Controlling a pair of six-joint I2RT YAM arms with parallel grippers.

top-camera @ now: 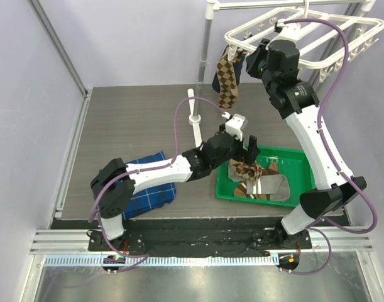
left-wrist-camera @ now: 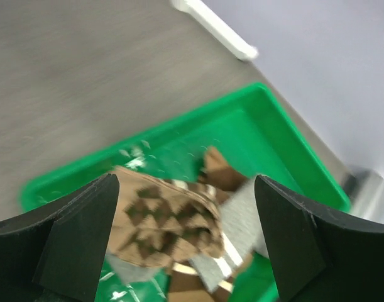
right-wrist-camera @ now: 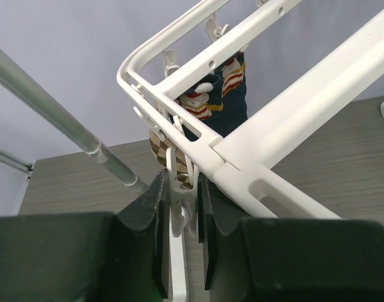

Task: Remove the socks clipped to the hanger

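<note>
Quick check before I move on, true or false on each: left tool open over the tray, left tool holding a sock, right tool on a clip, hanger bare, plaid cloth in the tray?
1. The left tool is open above the green tray. True.
2. The left tool grips a sock. False: the loose argyle sock lies in the tray below its open fingers.
3. The right tool is shut on a white clip of the hanger. True.
4. The hanger is bare. False: a hanging argyle sock and a navy sock are clipped to it.
5. The blue plaid cloth is in the tray. False: it lies on the table, left of the tray.
</note>
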